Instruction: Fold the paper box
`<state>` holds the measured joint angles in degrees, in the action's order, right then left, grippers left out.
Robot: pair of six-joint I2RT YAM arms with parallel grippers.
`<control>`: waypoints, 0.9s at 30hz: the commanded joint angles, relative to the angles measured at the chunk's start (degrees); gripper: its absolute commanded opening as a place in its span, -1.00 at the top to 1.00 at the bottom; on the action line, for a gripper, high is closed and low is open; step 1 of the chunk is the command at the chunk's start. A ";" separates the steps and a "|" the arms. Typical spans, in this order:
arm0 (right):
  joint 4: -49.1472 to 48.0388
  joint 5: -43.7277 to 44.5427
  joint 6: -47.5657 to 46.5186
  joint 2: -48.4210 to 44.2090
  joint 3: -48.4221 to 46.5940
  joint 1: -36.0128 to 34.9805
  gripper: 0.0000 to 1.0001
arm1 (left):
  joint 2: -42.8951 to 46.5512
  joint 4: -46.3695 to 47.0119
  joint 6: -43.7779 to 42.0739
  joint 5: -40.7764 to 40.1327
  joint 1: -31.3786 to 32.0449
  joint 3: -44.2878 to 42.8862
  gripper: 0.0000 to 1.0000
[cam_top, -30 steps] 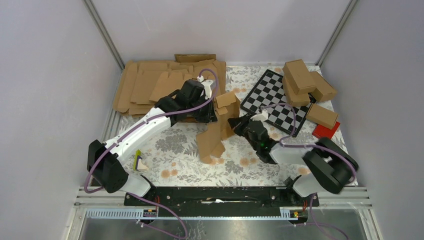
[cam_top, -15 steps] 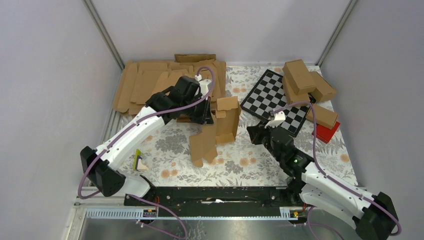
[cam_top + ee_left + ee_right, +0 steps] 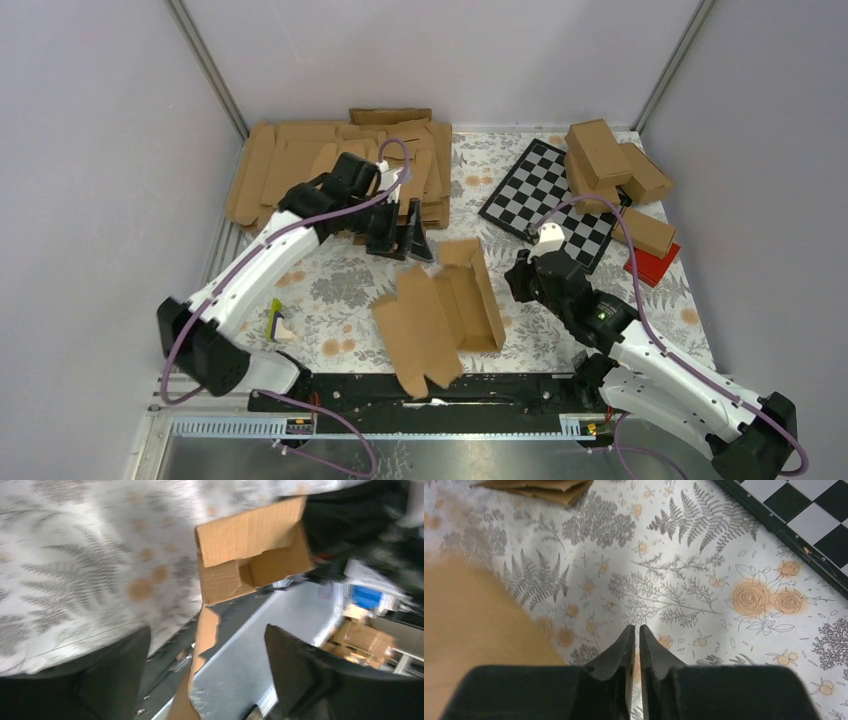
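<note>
Paper box [image 3: 445, 310]: is loose in mid-air over the counter, in front and left of the checkerboard [image 3: 548, 200], half folded, open on top.
Left fingers [image 3: 410, 243]: spread apart, empty, left of the checkerboard.
Right fingers [image 3: 634, 640]: pressed together, empty, in front of the checkerboard.
Feel: probably light, thin, bendy; may slide.
Best hold: pinch a side wall's edge.

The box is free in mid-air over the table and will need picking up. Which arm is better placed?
Left, probably: the left gripper hangs with jaws open just beyond the far end of the paper box, which shows between them in its wrist view. The right gripper sits beside it, jaws shut.
</note>
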<state>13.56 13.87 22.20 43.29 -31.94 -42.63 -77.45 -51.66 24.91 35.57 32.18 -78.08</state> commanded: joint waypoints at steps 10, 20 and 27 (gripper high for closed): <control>2.27 -4.68 -1.55 5.33 -2.09 -0.08 -0.85 | 4.74 2.05 3.32 -35.92 -0.81 2.69 -0.98; 0.86 -10.45 -3.69 20.53 -8.51 -0.08 -0.99 | 21.82 6.83 18.67 -34.17 -1.23 24.25 -0.98; 0.61 -16.18 -4.24 29.32 -15.17 -0.04 -0.99 | 25.79 7.82 22.67 -27.66 -1.16 32.91 -0.98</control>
<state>15.42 2.35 19.20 70.61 -42.96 -42.63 -53.98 -46.98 43.53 3.49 31.09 -47.57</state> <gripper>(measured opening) 0.993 0.989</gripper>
